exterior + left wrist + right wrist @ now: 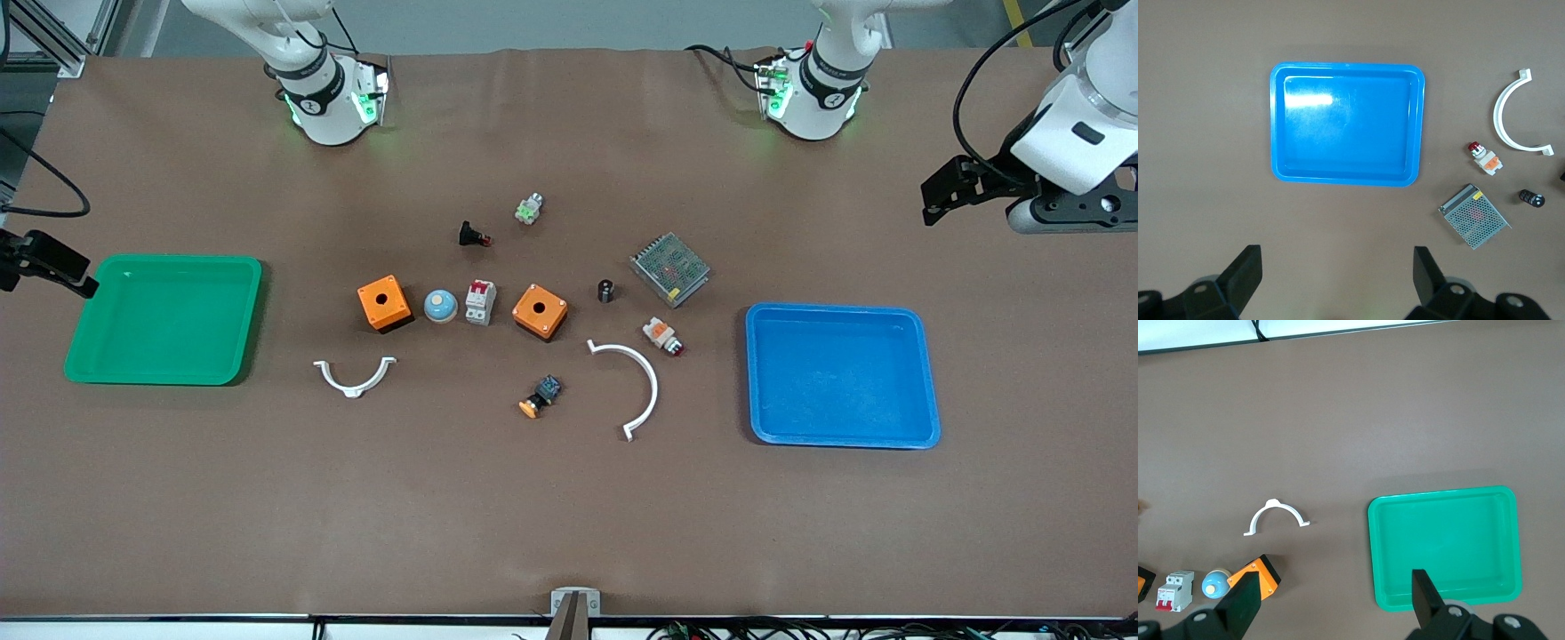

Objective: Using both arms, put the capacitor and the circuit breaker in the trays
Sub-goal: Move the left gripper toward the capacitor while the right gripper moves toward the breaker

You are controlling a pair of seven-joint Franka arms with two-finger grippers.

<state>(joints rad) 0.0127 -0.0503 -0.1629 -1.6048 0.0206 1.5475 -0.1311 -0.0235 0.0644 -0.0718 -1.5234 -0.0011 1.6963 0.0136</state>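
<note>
The capacitor point(605, 290) point(1531, 198), a tiny black cylinder, stands on the table between an orange box and a metal mesh unit. The circuit breaker point(480, 302) point(1175, 590), white-grey with red toggles, lies between a blue-domed part and that orange box. My left gripper point(933, 200) point(1337, 267) hangs open and empty over the table at the left arm's end, near the blue tray point(840, 437) point(1345, 67). My right gripper point(76, 271) point(1337, 593) hangs open and empty at the right arm's end, by the green tray point(160, 378) point(1441, 495).
Two orange boxes point(384, 303) point(540, 311), a blue-domed part point(440, 306), a mesh unit point(670, 268), two white curved clips point(355, 377) point(638, 382) and several push-buttons point(663, 335) point(540, 396) point(474, 236) are scattered mid-table. Both trays hold nothing.
</note>
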